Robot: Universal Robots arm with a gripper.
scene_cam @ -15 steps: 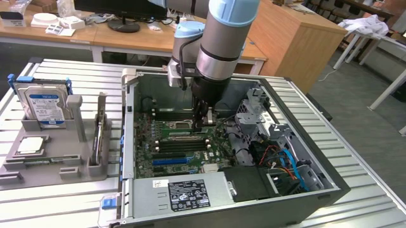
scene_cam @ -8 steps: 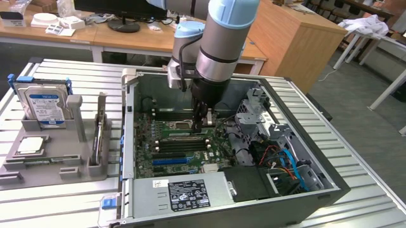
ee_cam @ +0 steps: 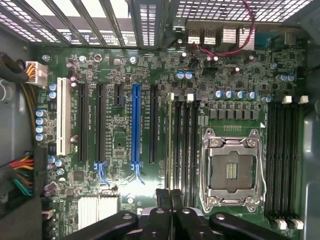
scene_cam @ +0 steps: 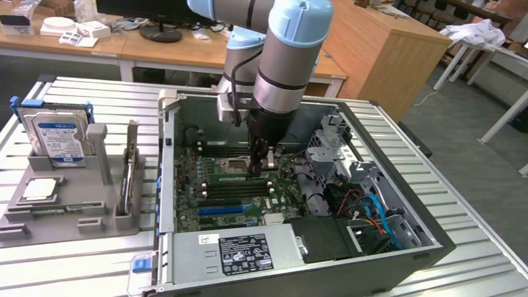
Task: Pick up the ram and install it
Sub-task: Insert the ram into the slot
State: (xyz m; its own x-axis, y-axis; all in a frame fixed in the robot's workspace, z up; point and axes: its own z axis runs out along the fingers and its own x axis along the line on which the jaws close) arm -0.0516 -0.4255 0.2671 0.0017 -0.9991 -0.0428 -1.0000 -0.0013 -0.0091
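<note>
Around the work: the ram [ee_cam: 171,140] is held on edge just above the black bank between the CPU socket [ee_cam: 232,167] and the card slots, on that bank's side toward the blue slot [ee_cam: 135,125]. In the exterior view you see it as a green strip [scene_cam: 229,177] just below the socket [scene_cam: 237,164].

Tight spots for you: the drive cage [scene_cam: 330,148] and a cable bundle [scene_cam: 371,207] sit close on the exterior view's right of the arm. The PSU [scene_cam: 239,253] fills the near end of the case [scene_cam: 429,235].

Arm comes down near vertical into the open case, wrist just above the board. Gripper [scene_cam: 266,164] fingers are together [ee_cam: 170,192], pinching the edge of the ram.

Tray [scene_cam: 74,213] is outside the case on the exterior view's left. It holds:
- a hard drive [scene_cam: 58,133] upright at the back
- a card [scene_cam: 130,176] on edge along the side nearest the case
- a CPU [scene_cam: 39,189] lying flat
</note>
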